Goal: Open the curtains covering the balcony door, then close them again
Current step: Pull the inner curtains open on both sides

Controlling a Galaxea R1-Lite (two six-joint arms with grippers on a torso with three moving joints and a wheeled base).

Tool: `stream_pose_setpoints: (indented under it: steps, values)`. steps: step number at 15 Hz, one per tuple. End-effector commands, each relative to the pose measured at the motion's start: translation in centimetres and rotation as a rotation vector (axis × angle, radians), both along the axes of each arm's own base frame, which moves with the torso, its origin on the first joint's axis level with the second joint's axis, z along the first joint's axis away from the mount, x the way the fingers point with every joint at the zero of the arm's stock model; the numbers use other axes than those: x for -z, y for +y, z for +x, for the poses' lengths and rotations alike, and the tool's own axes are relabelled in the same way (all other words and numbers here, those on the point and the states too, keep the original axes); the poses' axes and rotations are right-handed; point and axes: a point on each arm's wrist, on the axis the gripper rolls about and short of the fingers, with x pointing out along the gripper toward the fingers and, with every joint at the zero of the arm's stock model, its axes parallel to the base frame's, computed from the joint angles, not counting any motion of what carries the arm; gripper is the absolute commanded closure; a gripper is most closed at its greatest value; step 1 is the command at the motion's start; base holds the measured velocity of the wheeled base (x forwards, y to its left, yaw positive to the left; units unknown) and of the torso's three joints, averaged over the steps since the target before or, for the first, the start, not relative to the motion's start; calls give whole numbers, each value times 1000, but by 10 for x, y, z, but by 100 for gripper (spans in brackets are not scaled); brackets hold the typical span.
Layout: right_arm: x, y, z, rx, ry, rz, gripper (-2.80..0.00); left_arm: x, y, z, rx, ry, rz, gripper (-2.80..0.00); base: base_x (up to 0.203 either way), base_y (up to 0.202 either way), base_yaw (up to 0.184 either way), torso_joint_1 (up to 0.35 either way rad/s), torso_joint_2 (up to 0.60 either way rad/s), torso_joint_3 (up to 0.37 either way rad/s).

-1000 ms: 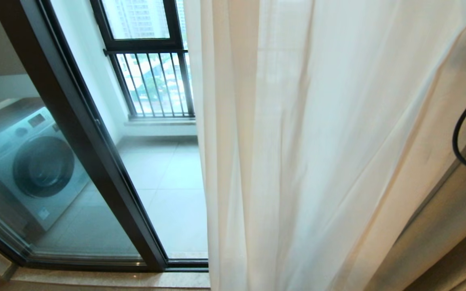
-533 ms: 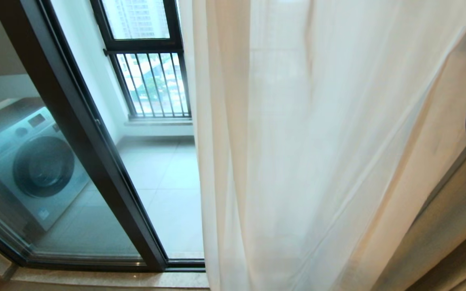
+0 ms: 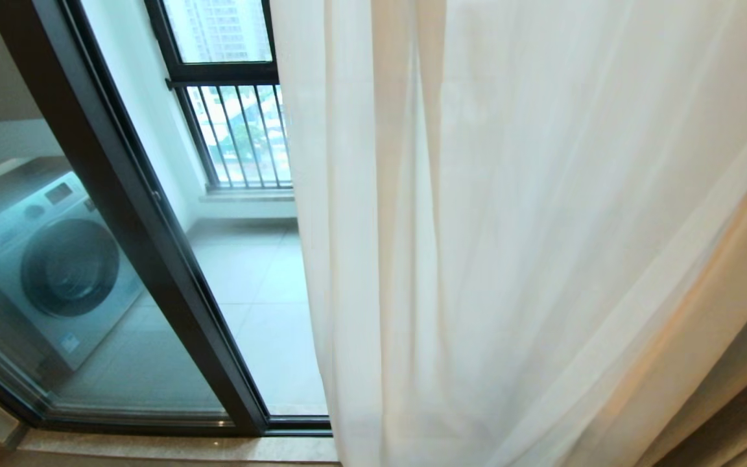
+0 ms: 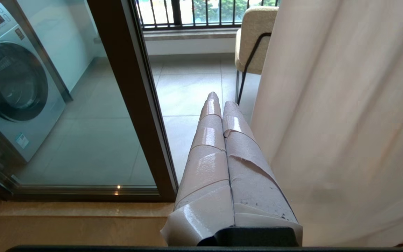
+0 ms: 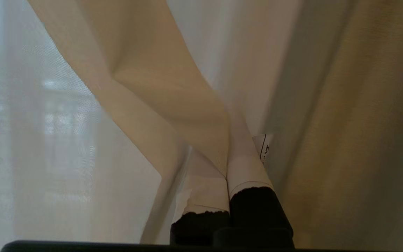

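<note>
From the head view the curtains (image 3: 509, 246) hang across the right part of the scene, in front of the balcony door (image 3: 140, 227), whose frame post slants down on the left. Behind the glass left of that post stands a washing machine (image 3: 49, 259) on the balcony floor (image 3: 263, 305). At the far end of that floor, a railing (image 3: 237, 136) stands before a window. From the left wrist, the left claw (image 4: 219, 101) points toward the door just beside the curtains' edge, apart from the fabric; a chair (image 4: 254, 38) sits on the balcony beyond, partly behind the curtains. The right claw (image 5: 227, 157) lies among the curtain folds, with a fold caught between its fingers.
</note>
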Motion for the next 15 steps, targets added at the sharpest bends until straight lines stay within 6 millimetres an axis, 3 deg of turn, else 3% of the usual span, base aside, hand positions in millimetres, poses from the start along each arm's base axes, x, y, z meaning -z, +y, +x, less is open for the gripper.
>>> stream_pose_setpoints:
  steps: [1, 9, 15]
  values:
    - [-6, -15, -6, 53, -12, -4, 0, 0, 0, 0, -1, 0, 0, 0, 0, 0, 0, 0, 0, 0]
    - [-18, -94, -31, 251, -16, 24, 0, 0, 0, 0, -1, 0, 0, 0, 0, 0, 0, 0, 0, 0]
    - [-14, -147, -60, 414, -8, 39, 0, 0, 0, 0, -1, 0, 0, 0, 0, 0, 0, 0, 0, 0]
